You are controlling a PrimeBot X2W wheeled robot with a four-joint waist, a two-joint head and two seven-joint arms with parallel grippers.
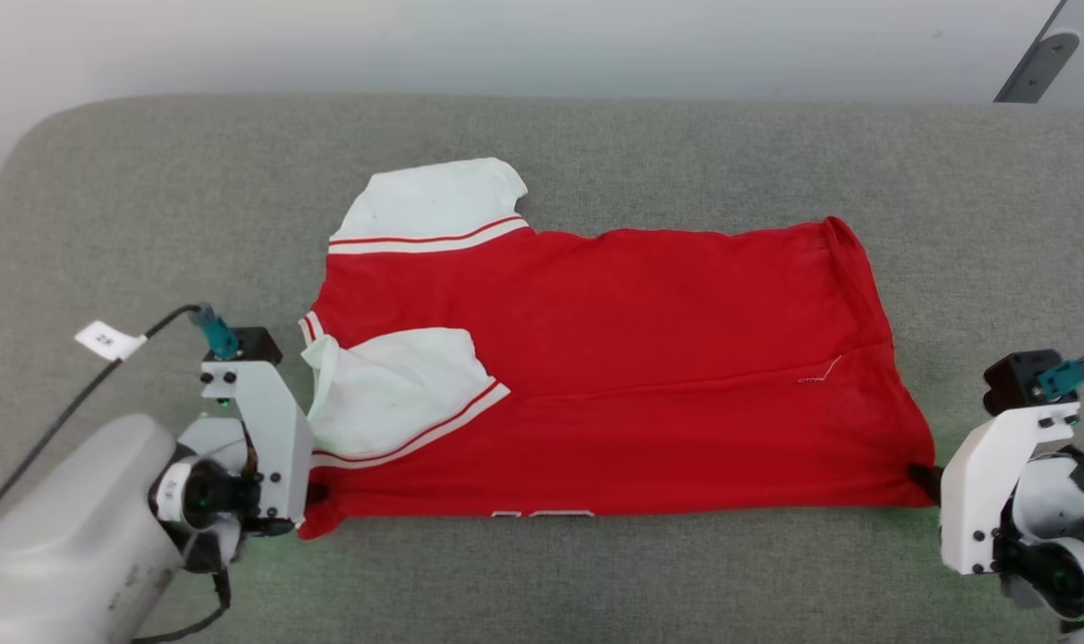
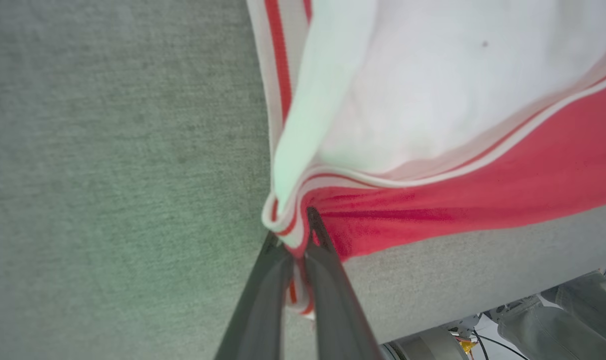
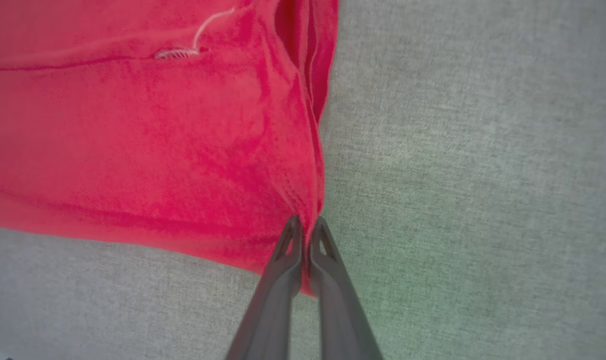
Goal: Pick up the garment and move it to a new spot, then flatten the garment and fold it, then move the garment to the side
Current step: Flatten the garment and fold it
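Garment (image 1: 649, 358): laid lengthwise on grey padded surface (image 1: 596, 143), apparently folded once, near edge toward robot. Left gripper (image 2: 297, 240): clamped on striped-trim corner. Right gripper (image 3: 307, 232): clamped on red hem corner. Risks, judged: thin pinch slipping under tension; uneven lift skewing next fold; loose white sleeve (image 1: 399, 394) flopping out, spoiling alignment.

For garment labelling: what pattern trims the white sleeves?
Red-and-white stripes edge the white short sleeve of the red jersey T-shirt; head view shows it best.
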